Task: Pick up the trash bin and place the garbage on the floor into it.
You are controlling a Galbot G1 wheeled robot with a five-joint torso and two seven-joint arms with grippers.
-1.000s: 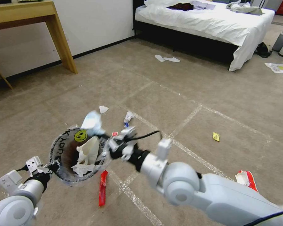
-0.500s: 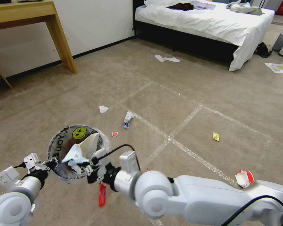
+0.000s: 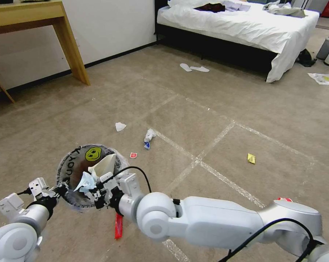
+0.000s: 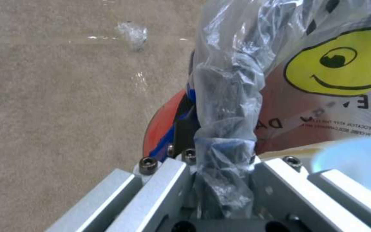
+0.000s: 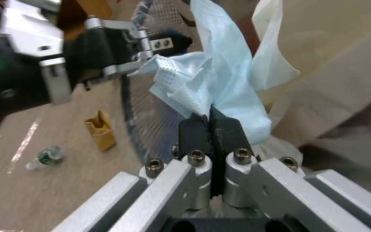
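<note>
Pincer of the right arm [image 3: 95, 192] hangs over the mouth of the small round red trash bin with black rim and crinkly clear liner [image 3: 74, 168], fingers [image 5: 226, 129] pinched together on a light-blue pleated mask [image 5: 220, 83]. Left pincer [image 3: 58, 190] is clamped on the bin's near rim through the liner, carrying it above the beige taped carpet floor [image 3: 215, 120]. Bin looks light and stiff; the liner is probably slippery, so grip the rim. Mask is limp and weightless; any fold serves.
</note>
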